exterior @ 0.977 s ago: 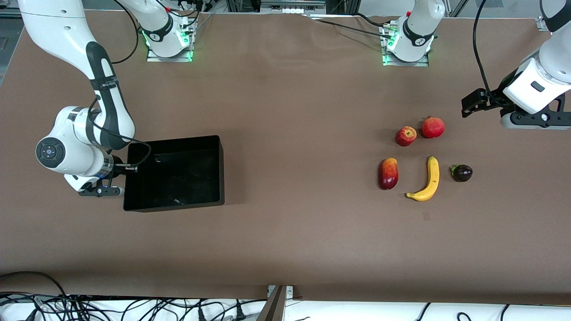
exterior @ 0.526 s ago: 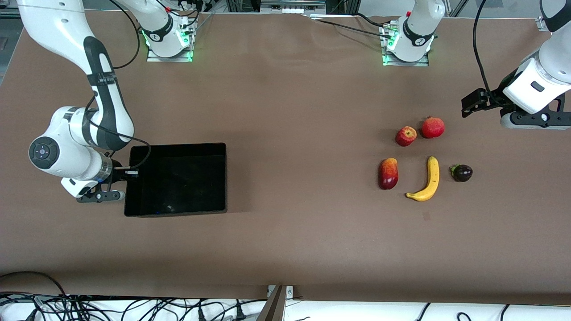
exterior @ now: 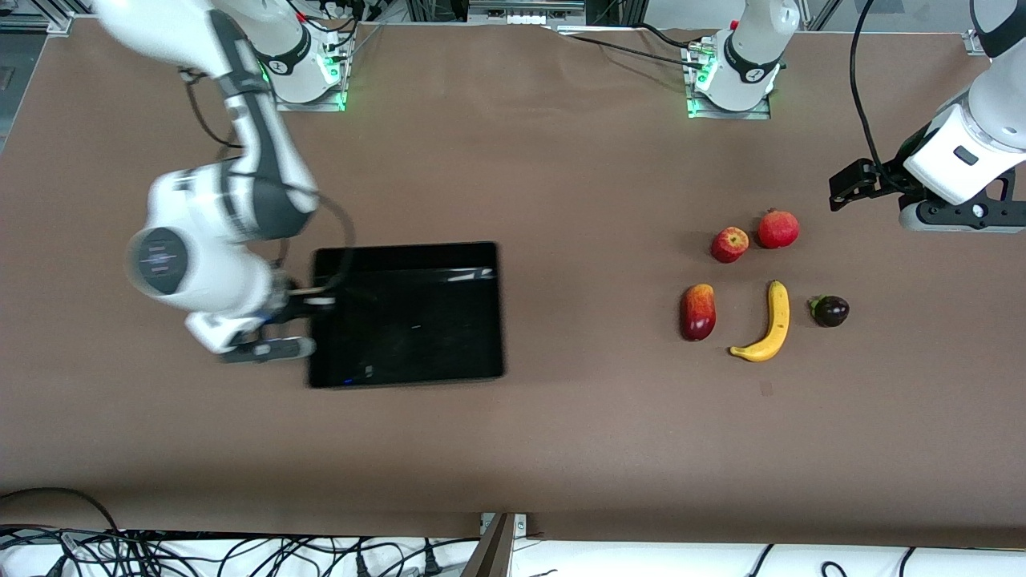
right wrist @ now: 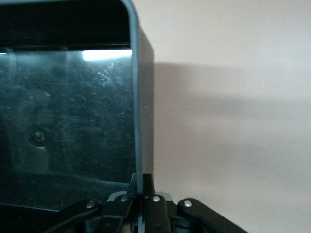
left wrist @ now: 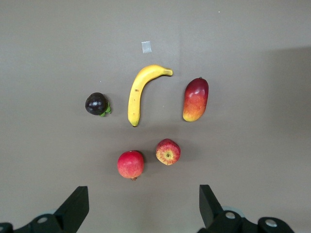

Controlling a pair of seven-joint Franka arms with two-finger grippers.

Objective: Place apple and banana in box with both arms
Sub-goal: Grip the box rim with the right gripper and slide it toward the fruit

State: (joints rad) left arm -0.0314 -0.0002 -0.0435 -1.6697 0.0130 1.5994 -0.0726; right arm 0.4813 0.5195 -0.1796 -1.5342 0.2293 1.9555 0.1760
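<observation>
Gripping the box [exterior: 409,316] by the rim of its wall at my end of the counter [exterior: 513,449], my right tool [exterior: 309,320] was moving it sideways, a clamp only the right wrist view [right wrist: 138,145] revealed. My left tool [left wrist: 141,211] waited spread wide above the counter beside the fruit, its wrist view showing the apple [left wrist: 168,151] near the banana [left wrist: 141,92].

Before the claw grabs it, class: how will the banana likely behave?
The banana is curved and lies flat, so it would probably pivot rather than roll if nudged. Its smooth skin may slip. The open left claw over the fruits looks wide enough to span it.
</observation>
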